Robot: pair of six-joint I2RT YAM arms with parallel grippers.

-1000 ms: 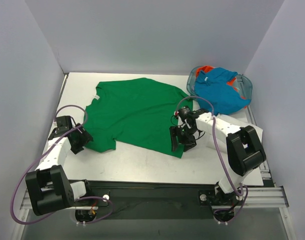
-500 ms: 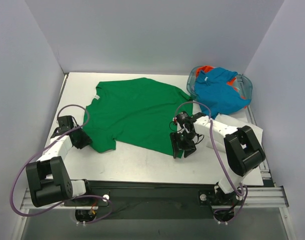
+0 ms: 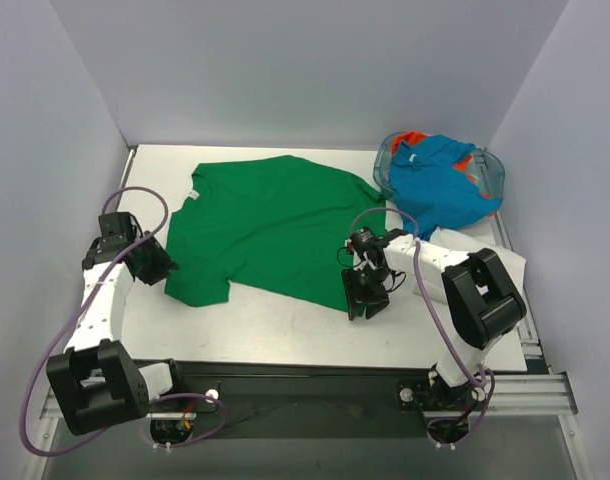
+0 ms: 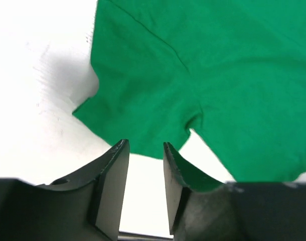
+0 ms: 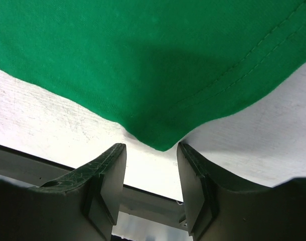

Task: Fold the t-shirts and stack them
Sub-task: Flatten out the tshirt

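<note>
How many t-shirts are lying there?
3. A green shirt spread flat mid-table, a turquoise shirt crumpled at the far right, an orange-red shirt peeking from under it. More could be hidden beneath.

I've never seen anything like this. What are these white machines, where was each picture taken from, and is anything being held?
The machines are robots: a left arm and a right arm, bolted at the near edge of a white table. The wide picture comes from a fixed camera above and behind them. The two close-ups come from cameras on the wrists; the dark prongs at the bottom are each arm's own claw. A green t-shirt lies spread out; a turquoise t-shirt is heaped at the far right, orange-red cloth peeking out beside it. The left claw is open at a sleeve; the right claw is open at a bottom corner. Neither holds anything.
</note>
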